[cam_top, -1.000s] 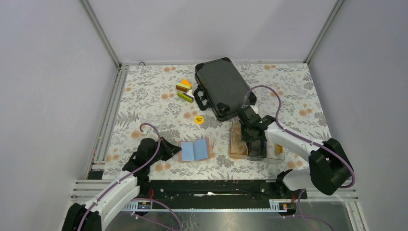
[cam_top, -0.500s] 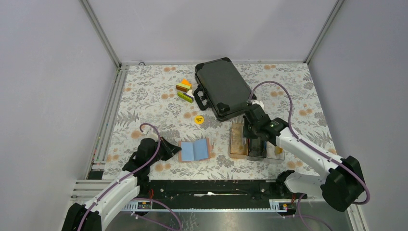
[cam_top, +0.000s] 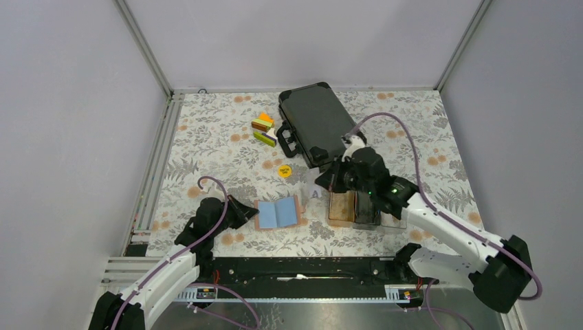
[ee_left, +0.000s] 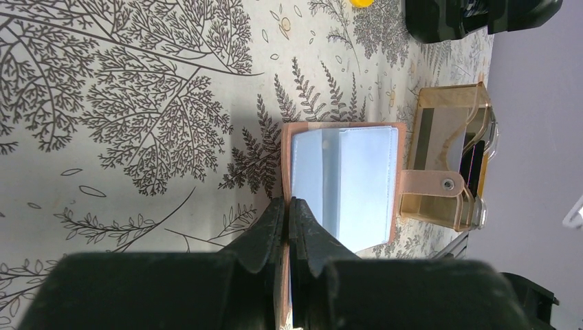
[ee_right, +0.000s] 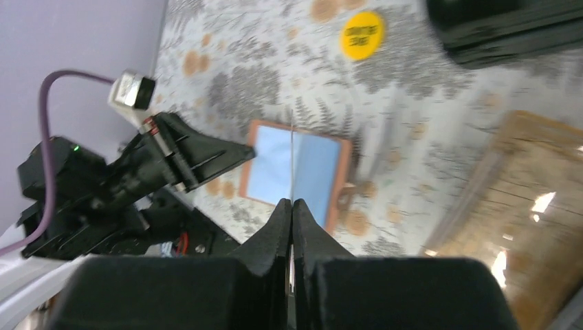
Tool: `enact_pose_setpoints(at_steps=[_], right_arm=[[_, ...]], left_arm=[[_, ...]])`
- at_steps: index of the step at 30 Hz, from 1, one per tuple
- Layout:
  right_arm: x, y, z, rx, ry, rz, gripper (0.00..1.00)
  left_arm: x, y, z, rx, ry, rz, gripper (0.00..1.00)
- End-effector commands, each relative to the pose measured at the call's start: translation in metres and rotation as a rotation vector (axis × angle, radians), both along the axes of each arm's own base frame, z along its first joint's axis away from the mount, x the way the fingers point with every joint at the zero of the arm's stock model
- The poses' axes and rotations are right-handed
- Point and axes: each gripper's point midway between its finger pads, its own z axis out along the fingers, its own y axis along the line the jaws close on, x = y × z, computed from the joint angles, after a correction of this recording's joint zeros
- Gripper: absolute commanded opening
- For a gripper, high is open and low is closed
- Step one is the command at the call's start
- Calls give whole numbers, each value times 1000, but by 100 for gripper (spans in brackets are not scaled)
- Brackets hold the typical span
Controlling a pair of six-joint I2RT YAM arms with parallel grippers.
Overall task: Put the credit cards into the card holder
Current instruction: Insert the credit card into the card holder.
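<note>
The card holder [cam_top: 277,214] lies open on the floral cloth, salmon-pink outside with blue-grey pockets [ee_left: 344,185]. My left gripper [cam_top: 245,211] is shut on its left edge, jaws pinching the pink border [ee_left: 287,201]. My right gripper [cam_top: 323,183] hovers between the clear tray and the card holder, shut on a thin pale credit card [cam_top: 315,194]. In the right wrist view that card [ee_right: 292,158] shows edge-on above the open card holder [ee_right: 268,168], with the gripper [ee_right: 291,201] shut on it. More dark credit cards [cam_top: 366,210] stand in the tray.
The clear compartment tray [cam_top: 342,206] sits right of the card holder. A black hard case [cam_top: 313,124] lies at the back, coloured blocks [cam_top: 263,129] to its left. A round yellow disc [cam_top: 284,170] rests behind the card holder.
My right gripper closed on a card in the tray, lifted out and swung left toward the card holder. The left arm and the card holder have not moved.
</note>
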Motion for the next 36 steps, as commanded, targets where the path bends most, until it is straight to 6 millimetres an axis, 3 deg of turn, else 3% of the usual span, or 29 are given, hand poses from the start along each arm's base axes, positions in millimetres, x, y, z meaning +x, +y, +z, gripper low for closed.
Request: enact_pose_setpoints(at_steps=[1, 7, 17, 36], right_arm=[[-16, 62, 6, 129, 6, 120, 0], [-23, 105, -25, 143, 61, 170, 0], [-30, 132, -94, 57, 170, 206, 0], [-34, 124, -155, -38, 284, 127, 0]], left_arm=[[5, 4, 2, 4, -19, 33, 0], [4, 5, 1, 10, -15, 35, 0], [4, 7, 2, 18, -25, 41, 0], [2, 9, -1, 35, -11, 42, 0]])
